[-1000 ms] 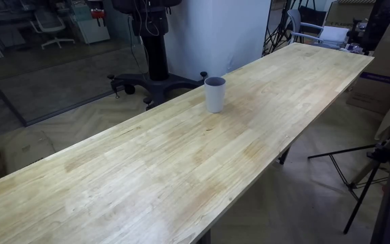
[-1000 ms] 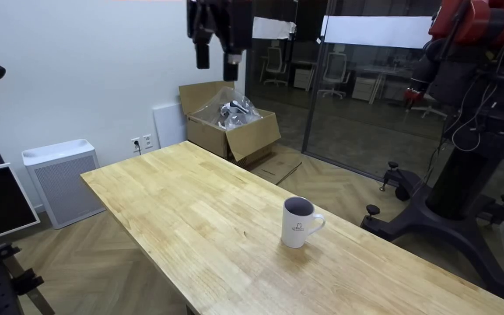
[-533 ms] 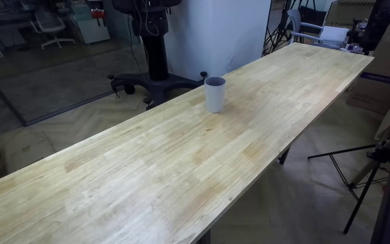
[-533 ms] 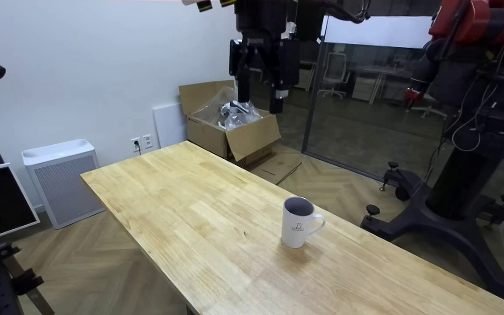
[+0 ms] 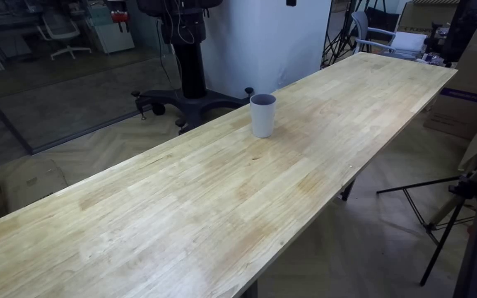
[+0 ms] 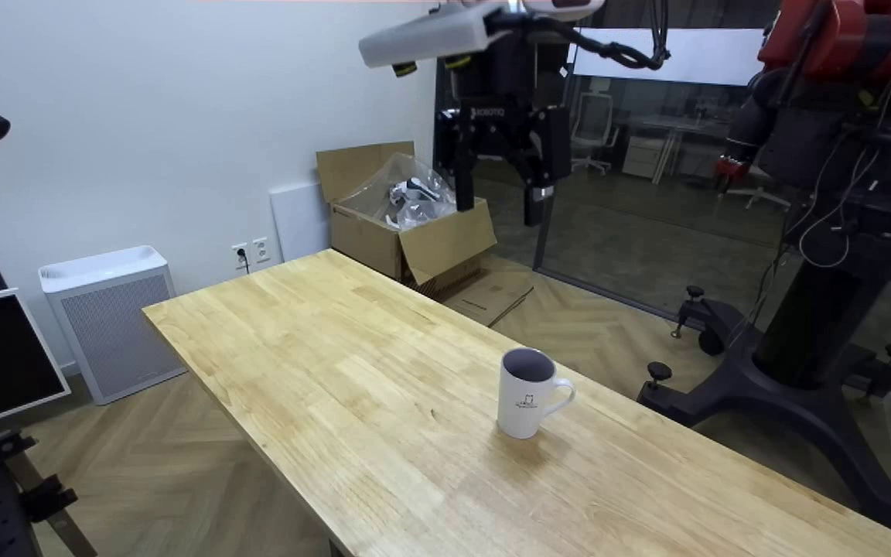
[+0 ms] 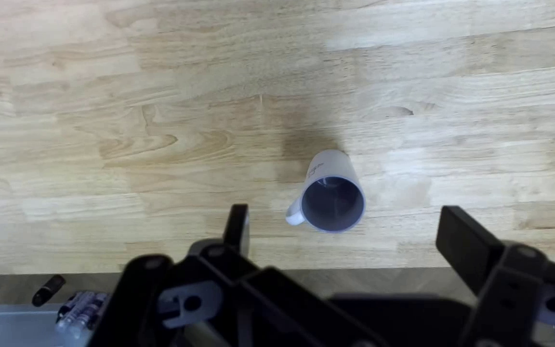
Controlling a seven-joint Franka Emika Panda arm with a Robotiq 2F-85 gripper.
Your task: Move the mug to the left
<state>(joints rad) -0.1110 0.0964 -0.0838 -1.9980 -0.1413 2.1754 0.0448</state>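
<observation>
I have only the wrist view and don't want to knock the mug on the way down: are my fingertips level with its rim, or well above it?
Observer: Well above. In an exterior view a wide gap shows between the gripper and the mug.

Operator: Good. Neither end of the table shows for me; what stands by one?

Observer: In an exterior view, an open cardboard box just behind a corner of the table.

Pale wooden table (image 6: pixel 322 348), white mug (image 6: pixel 524 398) on it, upright
</observation>
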